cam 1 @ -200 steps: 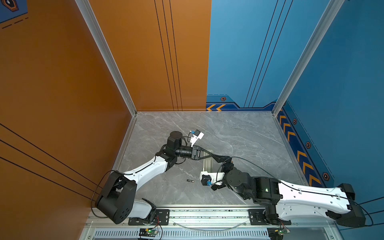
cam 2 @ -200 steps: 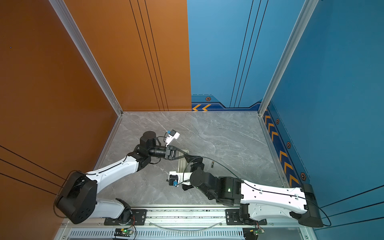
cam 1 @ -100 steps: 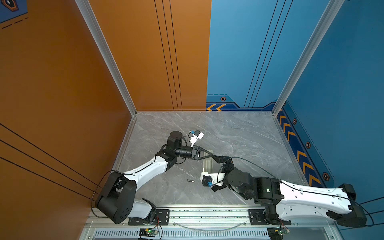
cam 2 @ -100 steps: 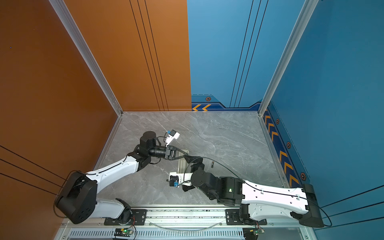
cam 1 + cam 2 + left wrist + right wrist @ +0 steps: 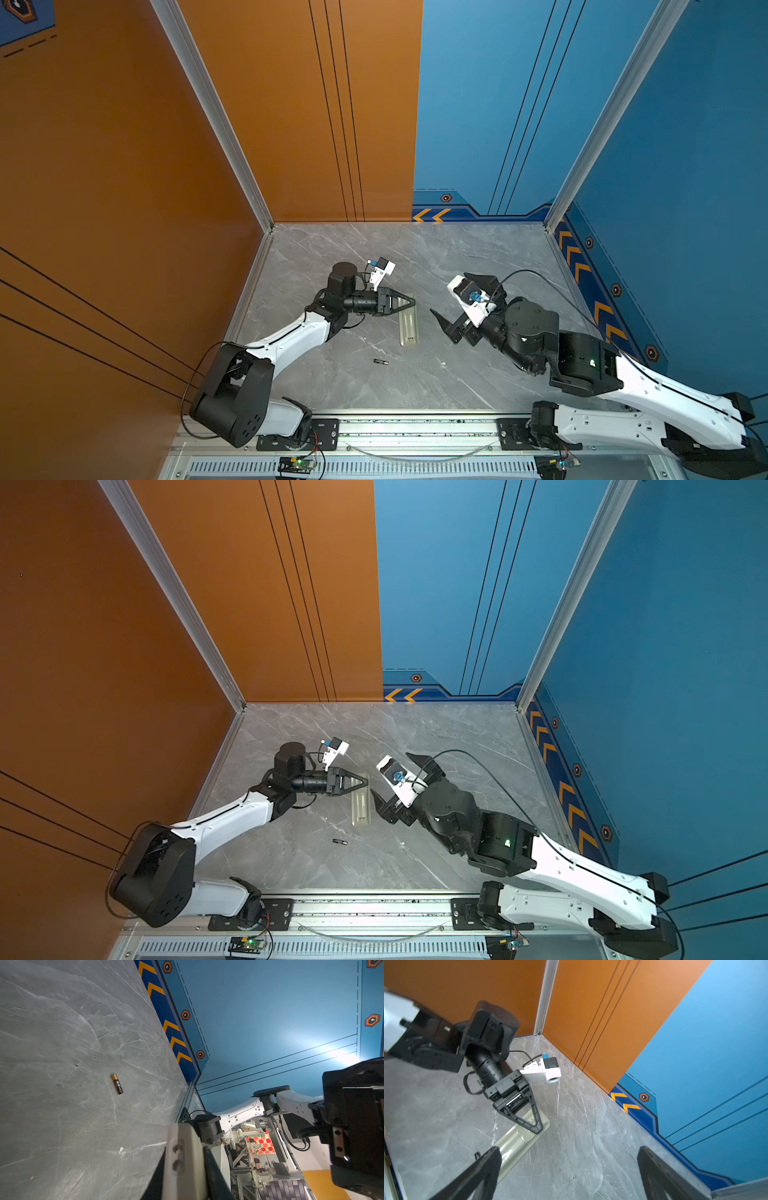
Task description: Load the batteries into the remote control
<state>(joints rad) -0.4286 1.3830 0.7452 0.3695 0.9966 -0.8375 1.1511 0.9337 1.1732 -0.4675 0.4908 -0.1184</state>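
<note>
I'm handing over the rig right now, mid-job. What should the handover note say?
Left tool: shut on the far end of the remote control, which is held up off the table.
Right tool: open, empty, beside the remote.
One battery lies loose near the remote's near end; a second battery lies loose on the table to the right.
Done: cannot tell whether one is loaded.
Left: load the loose batteries.

The left gripper (image 5: pixel 411 304) is pinched closed while the right gripper (image 5: pixel 449 293) gapes wide, facing it
</note>
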